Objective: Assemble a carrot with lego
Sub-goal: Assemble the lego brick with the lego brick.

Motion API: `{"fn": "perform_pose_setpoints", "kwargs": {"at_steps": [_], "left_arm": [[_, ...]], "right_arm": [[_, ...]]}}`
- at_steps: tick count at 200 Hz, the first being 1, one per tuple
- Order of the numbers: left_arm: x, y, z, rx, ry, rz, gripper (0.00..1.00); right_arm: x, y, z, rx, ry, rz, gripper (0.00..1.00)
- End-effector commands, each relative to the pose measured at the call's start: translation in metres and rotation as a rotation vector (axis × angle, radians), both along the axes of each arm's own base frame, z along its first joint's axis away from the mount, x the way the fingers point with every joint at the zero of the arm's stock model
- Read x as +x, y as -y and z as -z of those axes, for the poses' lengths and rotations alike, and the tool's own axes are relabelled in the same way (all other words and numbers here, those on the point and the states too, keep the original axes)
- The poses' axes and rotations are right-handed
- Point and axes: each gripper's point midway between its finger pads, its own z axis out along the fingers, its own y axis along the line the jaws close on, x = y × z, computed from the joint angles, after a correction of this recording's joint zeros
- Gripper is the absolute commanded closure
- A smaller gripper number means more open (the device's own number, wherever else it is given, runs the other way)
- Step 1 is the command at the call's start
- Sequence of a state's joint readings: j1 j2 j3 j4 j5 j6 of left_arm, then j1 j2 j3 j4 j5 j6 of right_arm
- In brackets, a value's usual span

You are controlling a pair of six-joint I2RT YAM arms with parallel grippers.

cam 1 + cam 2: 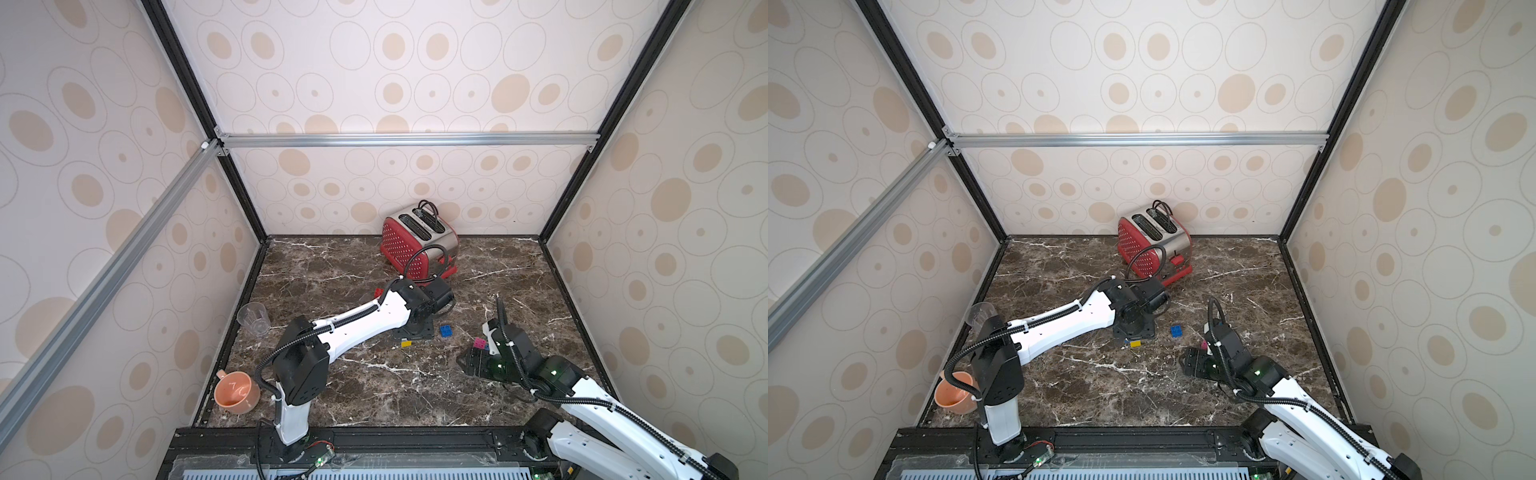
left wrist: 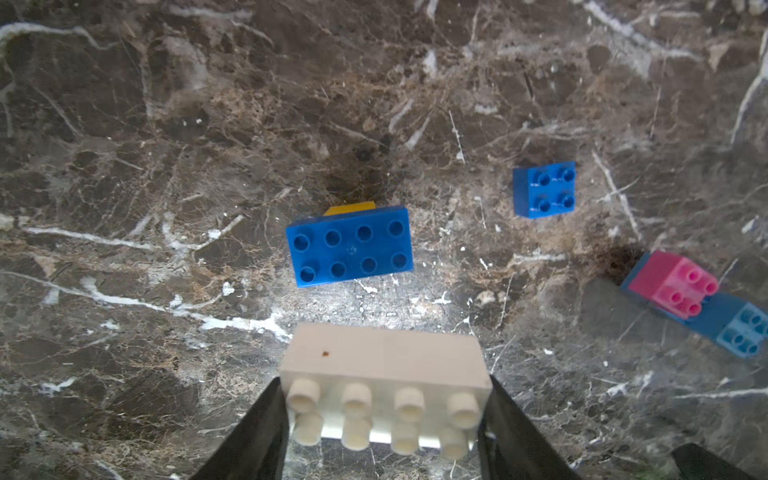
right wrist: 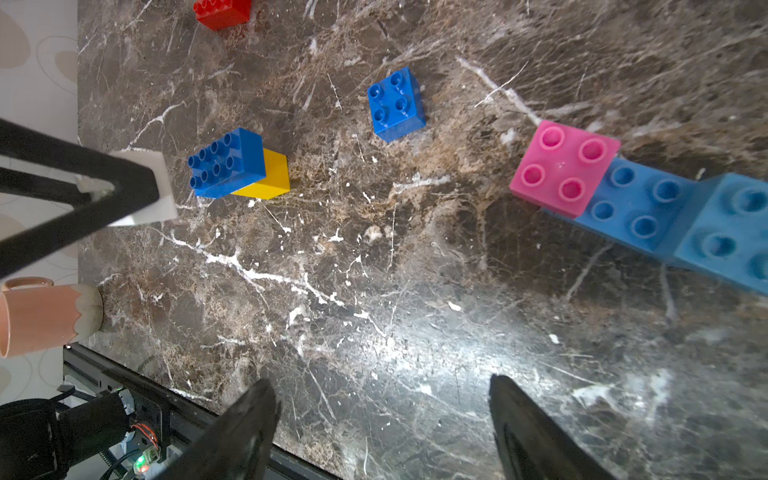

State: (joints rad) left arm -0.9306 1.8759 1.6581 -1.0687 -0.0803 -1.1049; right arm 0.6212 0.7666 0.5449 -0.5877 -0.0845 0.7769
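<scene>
Left jaws are clamped on the white brick (image 2: 384, 374), one on each short end, its studs turned toward the wrist camera. Whether it touches the worktop (image 1: 374, 386), I cannot tell. Just beyond it sits the blue eight-stud brick (image 2: 351, 245), stacked on the yellow brick (image 2: 351, 206) and overhanging it, so only a sliver of yellow peeks out in the left wrist view. White and blue are close but apart.

Over to the right jaws: spread wide, nothing between them, hanging above bare marble. Near them lies a second cluster. The pink brick (image 3: 565, 166) is seated on one end of a long blue brick (image 3: 640, 208), and a pale blue brick (image 3: 731, 232) is at the other end.

So the carrot is in parts, two small stacks in the middle of the worktop between the two arms, with one piece up in the left jaws. A small blue brick (image 3: 395, 104) stands alone between the two stacks, studs up, touching neither. The red brick (image 1: 379, 293) sits further back, just beside the left arm (image 1: 357, 324).

Behind it, a red toaster (image 1: 415, 243) stands against the back wall. At the left edge of the worktop are a clear glass (image 1: 253, 318) and a peach mug (image 1: 237, 392), well away from the bricks.
</scene>
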Motion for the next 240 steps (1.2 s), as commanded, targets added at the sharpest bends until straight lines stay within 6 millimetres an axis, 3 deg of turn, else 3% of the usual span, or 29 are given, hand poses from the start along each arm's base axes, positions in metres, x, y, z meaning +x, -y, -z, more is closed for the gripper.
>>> {"fn": "perform_pose_setpoints", "kwargs": {"at_steps": [1, 83, 240], "left_arm": [[0.010, -0.018, -0.002, 0.043, -0.003, -0.111, 0.56], [0.023, -0.016, 0.011, 0.035, -0.050, -0.126, 0.58], [0.022, -0.017, 0.030, 0.086, -0.113, -0.094, 0.60]], "right_arm": [[0.002, 0.002, 0.002, -0.005, 0.003, 0.015, 0.17], [0.009, -0.007, 0.005, -0.013, -0.007, -0.020, 0.17], [0.010, -0.005, 0.013, -0.016, -0.023, -0.015, 0.17]]}}
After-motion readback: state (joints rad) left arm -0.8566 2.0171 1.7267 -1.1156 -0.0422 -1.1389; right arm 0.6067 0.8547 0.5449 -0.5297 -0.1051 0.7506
